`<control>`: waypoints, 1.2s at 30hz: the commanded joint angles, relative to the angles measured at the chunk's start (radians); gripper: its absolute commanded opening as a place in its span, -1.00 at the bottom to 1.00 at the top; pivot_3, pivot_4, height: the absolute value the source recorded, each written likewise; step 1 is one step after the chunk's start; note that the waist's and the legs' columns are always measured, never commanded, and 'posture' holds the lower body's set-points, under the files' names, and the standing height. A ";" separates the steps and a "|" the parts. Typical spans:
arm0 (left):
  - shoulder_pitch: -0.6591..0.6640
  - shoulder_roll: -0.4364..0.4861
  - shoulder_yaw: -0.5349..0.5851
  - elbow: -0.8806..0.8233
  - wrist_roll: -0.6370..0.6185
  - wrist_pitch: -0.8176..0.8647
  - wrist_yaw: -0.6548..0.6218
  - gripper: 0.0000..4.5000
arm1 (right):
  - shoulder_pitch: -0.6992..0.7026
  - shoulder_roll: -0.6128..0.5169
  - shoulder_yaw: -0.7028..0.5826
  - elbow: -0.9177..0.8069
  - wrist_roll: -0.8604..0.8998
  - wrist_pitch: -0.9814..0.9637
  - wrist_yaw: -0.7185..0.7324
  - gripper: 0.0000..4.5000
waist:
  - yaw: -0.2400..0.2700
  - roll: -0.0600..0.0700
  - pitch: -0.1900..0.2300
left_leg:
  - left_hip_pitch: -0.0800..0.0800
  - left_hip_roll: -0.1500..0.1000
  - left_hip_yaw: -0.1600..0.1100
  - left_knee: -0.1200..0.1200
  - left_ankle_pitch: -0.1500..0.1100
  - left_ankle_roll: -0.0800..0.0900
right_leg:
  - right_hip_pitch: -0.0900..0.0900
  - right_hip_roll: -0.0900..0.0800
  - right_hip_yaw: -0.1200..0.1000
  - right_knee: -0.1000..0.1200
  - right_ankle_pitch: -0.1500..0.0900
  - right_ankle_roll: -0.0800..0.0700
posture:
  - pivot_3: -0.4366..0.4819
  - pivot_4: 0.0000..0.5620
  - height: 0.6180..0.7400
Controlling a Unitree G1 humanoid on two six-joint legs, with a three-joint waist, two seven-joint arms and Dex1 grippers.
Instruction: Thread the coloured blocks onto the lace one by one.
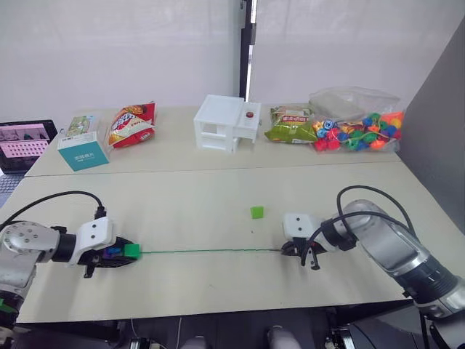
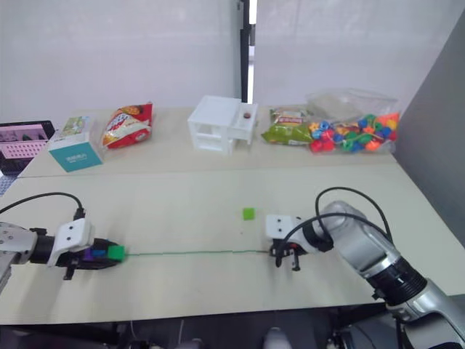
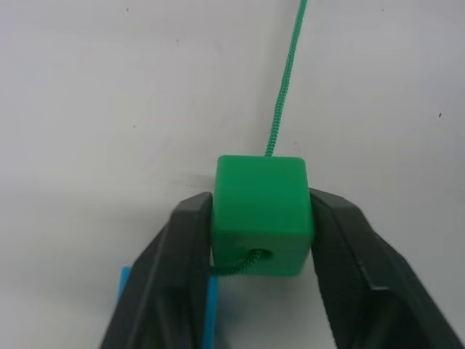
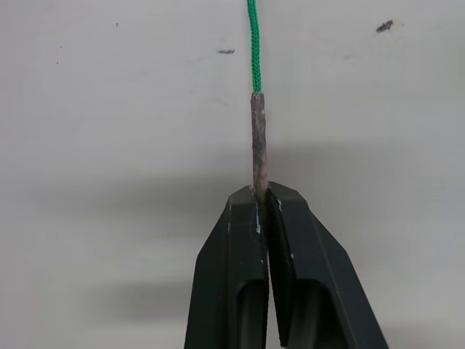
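The lace (image 1: 207, 251) lies stretched taut along the table (image 1: 218, 211), parallel to its front edge, held at both ends. The left hand (image 1: 125, 252) is clamped on a dark green block (image 3: 261, 213) already strung on the cord, with blue and purple blocks just behind it inside the same hand. The right hand (image 4: 261, 195) is pinched together on the lace's stiff grey tip (image 4: 258, 138). One light green block (image 1: 257, 212) sits loose near the middle of the table, toward the far edge from the cord and nearer the right hand than the left. Threading it likely means bringing that tip, now pointing away from the block along the cord's line, round to meet its hole.
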 commanded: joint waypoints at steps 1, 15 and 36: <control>-0.065 0.031 0.046 0.030 -0.019 0.018 -0.016 0.53 | -0.023 0.012 -0.008 -0.013 0.000 -0.012 0.015 -1.00 | 0.001 0.000 0.000 | 0.000 0.000 0.000 0.000 0.000 0.000 | 0.000 0.000 0.000 0.000 0.000 0.000 | -0.05 -0.47 1.00; -0.102 -0.262 -0.068 -0.452 -0.162 0.302 0.121 0.99 | -0.112 0.084 0.005 -0.050 0.014 0.075 0.044 -1.00 | -0.003 -0.001 0.001 | -0.003 -0.001 -0.001 0.001 -0.001 0.000 | -0.002 -0.001 0.000 0.009 0.000 0.000 | -0.05 -0.47 1.00; -0.096 -0.658 -0.363 -0.270 0.080 0.129 0.312 0.99 | -0.144 0.117 0.127 -0.044 -0.060 0.114 0.038 -1.00 | 0.023 -0.002 0.001 | -0.002 -0.004 -0.002 0.003 0.000 -0.002 | 0.000 -0.003 0.000 0.000 0.001 -0.001 | -0.05 -0.47 1.00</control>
